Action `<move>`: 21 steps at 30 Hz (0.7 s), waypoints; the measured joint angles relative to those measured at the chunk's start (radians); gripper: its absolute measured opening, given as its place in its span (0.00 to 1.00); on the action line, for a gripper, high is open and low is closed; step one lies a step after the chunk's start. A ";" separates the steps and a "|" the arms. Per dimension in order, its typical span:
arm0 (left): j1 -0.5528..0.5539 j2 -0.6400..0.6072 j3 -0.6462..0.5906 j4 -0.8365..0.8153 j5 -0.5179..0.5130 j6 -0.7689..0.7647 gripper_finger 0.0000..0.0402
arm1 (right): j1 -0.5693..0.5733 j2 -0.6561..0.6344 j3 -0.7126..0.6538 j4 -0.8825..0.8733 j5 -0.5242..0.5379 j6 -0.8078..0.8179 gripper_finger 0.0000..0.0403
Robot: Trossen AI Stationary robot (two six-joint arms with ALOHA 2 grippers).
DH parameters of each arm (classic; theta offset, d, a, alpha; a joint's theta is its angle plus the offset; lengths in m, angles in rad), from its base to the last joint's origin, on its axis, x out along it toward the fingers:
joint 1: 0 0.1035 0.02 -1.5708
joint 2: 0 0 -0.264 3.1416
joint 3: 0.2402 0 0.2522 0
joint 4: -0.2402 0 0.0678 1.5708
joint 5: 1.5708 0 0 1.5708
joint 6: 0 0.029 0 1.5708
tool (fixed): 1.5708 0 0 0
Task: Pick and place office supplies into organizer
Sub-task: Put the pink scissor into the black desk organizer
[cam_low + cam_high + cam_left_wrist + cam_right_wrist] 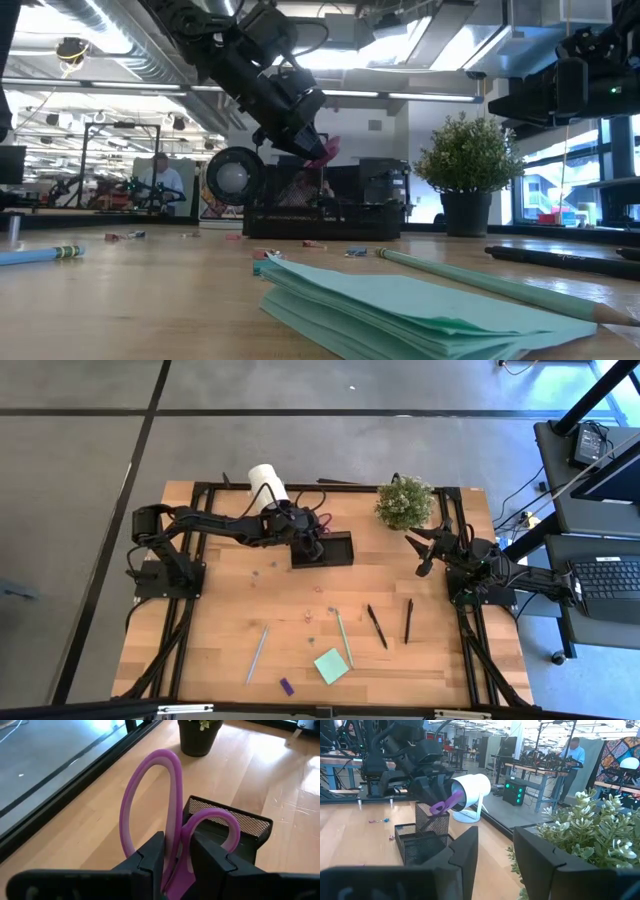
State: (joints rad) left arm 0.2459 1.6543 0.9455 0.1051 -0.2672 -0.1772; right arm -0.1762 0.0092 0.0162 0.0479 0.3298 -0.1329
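My left gripper (177, 857) was clamped on the purple-handled scissors (165, 815), holding them handles-up over the taller section of the black organizer (335, 550), at about 12 o'clock on the worktop (220, 620). My right gripper (424, 550) waited at 2 o'clock beside the plant (403, 502), fingers apart and empty.

A grey concrete floor (330, 445) is being crossed by dark seams around the wooden tabletop (220, 620). Beside it, a dark side desk (600, 520) is carrying a keyboard (607, 577). Beyond the tabletop an open workshop is being lit by ceiling strip lights (400, 95) — workbenches (545, 772) are lined up there, and a person (574, 752) is seen standing at one.
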 joint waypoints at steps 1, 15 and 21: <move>0.000 0.000 0.000 0.000 0.000 0.000 0.22 | 0.000 0.000 0.000 0.000 0.000 0.000 0.32; -0.011 -0.001 -0.001 0.000 0.006 0.012 0.31 | 0.000 0.000 0.000 0.000 0.000 -0.002 0.32; -0.042 -0.003 -0.001 0.002 -0.002 0.072 0.33 | 0.000 0.000 0.000 0.000 0.000 -0.002 0.32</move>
State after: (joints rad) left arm 0.2043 1.6512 0.9443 0.1070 -0.2691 -0.1055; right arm -0.1761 0.0093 0.0162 0.0479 0.3298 -0.1352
